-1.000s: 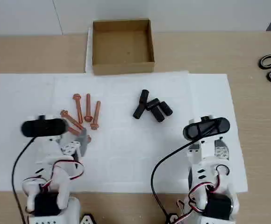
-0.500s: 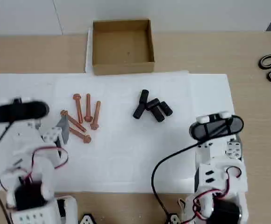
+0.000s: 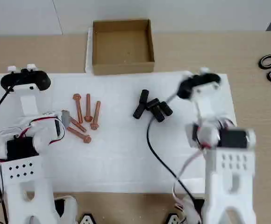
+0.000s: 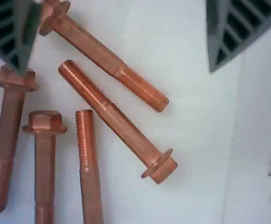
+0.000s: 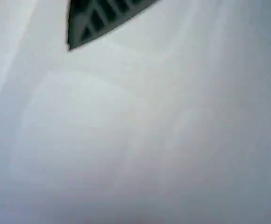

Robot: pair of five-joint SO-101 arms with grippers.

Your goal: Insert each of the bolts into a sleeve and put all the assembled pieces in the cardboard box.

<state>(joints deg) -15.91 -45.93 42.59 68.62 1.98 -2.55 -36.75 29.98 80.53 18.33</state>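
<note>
1. The left gripper (image 4: 117,56) was spread wide and holding nothing, poised low over the copper bolts (image 3: 83,116).
2. Its arm (image 3: 25,135) stood raised at the left side of the white paper (image 3: 126,158), its wrist bent toward the bolts.
3. The right gripper (image 5: 96,21) hung over bare paper; whether it was wide or narrow could not be told.
4. The right arm (image 3: 219,140) stood tall just beside the black sleeves (image 3: 152,108), which lay clustered mid-sheet.
5. The cardboard box (image 3: 123,65) sat at the paper's far edge.

The high camera looks down over the worktop (image 3: 42,51), its far side toward the frame's top. The left wrist camera faces downward, close over the bolts (image 4: 117,119), which the high view shows left of centre. The right wrist camera sits very close above white paper (image 5: 135,140).
</note>
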